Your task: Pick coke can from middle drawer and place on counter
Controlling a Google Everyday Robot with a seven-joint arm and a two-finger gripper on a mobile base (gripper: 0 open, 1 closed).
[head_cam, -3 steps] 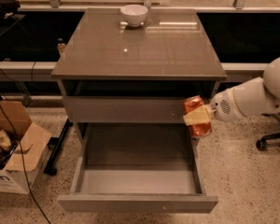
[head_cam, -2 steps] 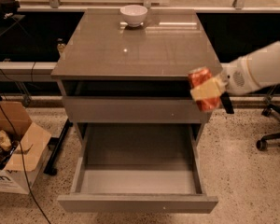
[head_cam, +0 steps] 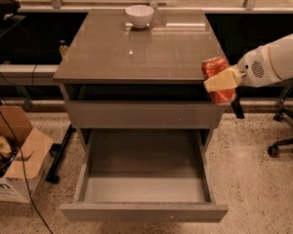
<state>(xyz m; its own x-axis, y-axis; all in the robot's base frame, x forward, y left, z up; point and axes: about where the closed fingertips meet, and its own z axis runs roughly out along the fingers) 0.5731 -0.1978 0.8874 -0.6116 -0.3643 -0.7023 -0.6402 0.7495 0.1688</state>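
Observation:
The coke can, red with a silvery top, is held upright in my gripper at the right front corner of the counter, about level with its edge and just off its side. A cream finger lies across the can's front, and my white arm reaches in from the right. The middle drawer is pulled out wide below, and its grey floor is bare. The drawer above it is closed.
A white bowl stands at the back of the counter. An open cardboard box with cables sits on the floor at the left. An office chair base is at the right. Black shelving runs behind the cabinet.
My gripper has lifted the can from beside the closed drawer front up to the level of the counter edge, moving slightly to the right.

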